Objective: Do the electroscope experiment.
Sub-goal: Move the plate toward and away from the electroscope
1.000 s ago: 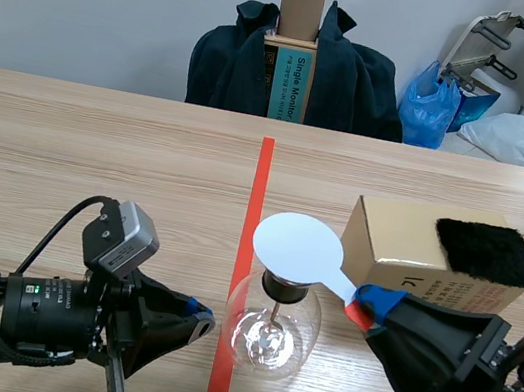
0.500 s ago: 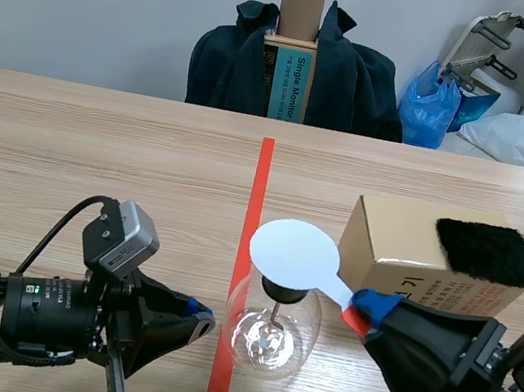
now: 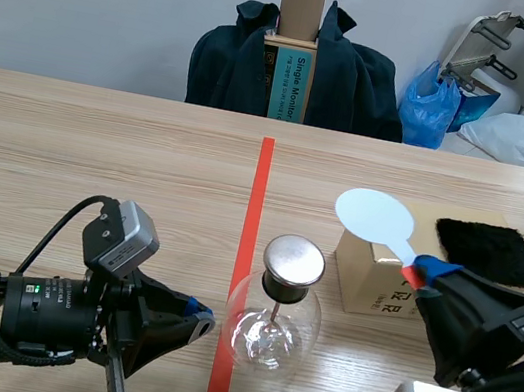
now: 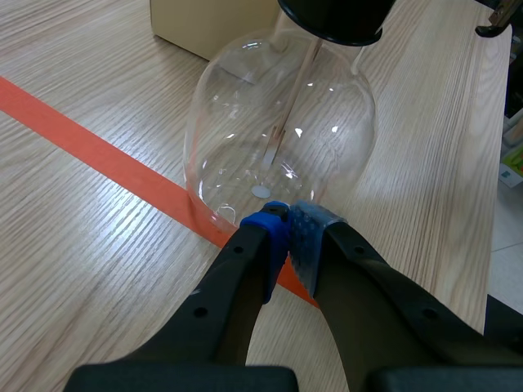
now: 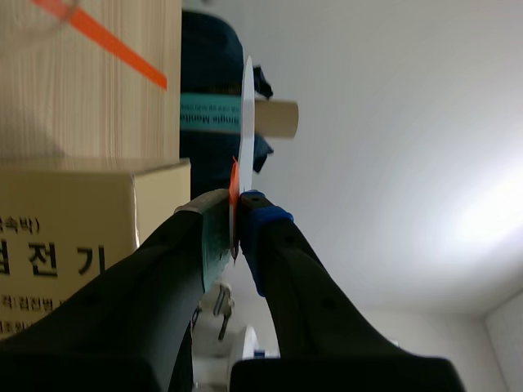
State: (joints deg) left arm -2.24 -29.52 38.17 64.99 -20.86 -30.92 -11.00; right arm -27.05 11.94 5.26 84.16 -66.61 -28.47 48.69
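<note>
The right jaws, raised beside the box (image 3: 370,274), pinch the white paddle (image 3: 373,216); left jaws lie closed by the flask (image 3: 269,331).

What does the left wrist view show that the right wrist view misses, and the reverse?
Only the left wrist view: the left gripper, shut on nothing, close before the glass flask with its rod inside. Only the right wrist view: the right gripper shut on the white paddle, seen edge-on, and the dark coat behind. Both: the cardboard box, the orange tape line and the wooden table.
</note>
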